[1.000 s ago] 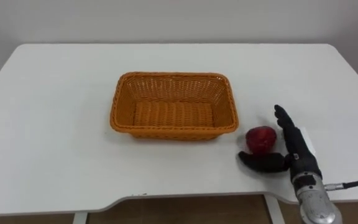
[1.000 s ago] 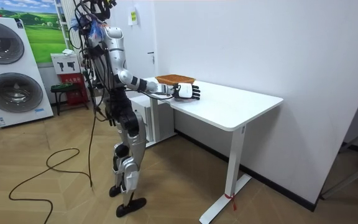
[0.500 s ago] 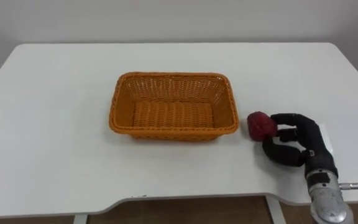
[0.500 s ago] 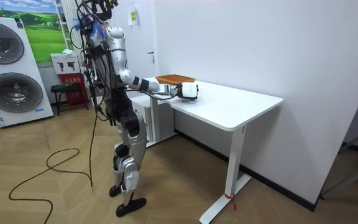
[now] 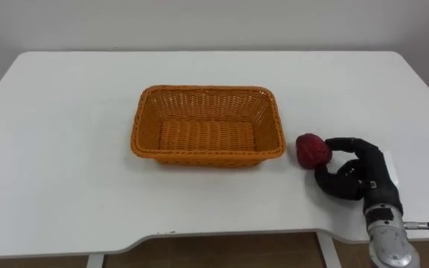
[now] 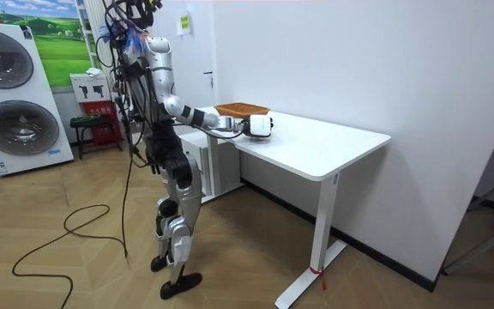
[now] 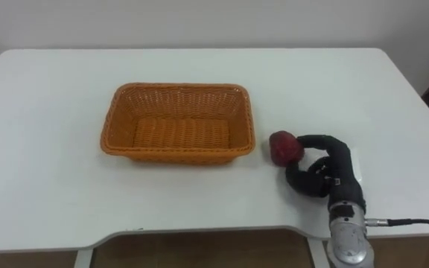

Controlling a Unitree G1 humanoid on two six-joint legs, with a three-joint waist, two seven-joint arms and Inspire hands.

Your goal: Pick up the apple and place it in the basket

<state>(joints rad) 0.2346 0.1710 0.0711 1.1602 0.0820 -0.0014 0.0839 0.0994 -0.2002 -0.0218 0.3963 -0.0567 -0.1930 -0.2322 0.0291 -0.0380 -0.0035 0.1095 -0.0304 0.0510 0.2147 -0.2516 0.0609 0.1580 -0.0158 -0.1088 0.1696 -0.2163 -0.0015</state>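
Observation:
A dark red apple point(image 5: 313, 150) lies on the white table point(image 5: 65, 149), just right of the orange wicker basket point(image 5: 207, 158). My right hand point(image 5: 357, 176) rests on the table to the apple's right, its fingers curled. The fingertips point(image 5: 332, 144) touch the apple's right side and the thumb curls just below it. The apple sits outside the curl, not enclosed. In the room view the right hand point(image 6: 262, 125) lies beside the basket point(image 6: 241, 108) at the table's near end, where the robot stands.
The basket is empty and stands mid-table. The table's front edge point(image 5: 222, 237) runs close under my right hand. Washing machines point(image 6: 15, 94) and a small red stool point(image 6: 93, 120) stand behind the robot in the room view.
My right hand's fingers have curled in from straight. The apple, which lay between thumb and fingers, has slid a little away from me and now sits at the fingertips.

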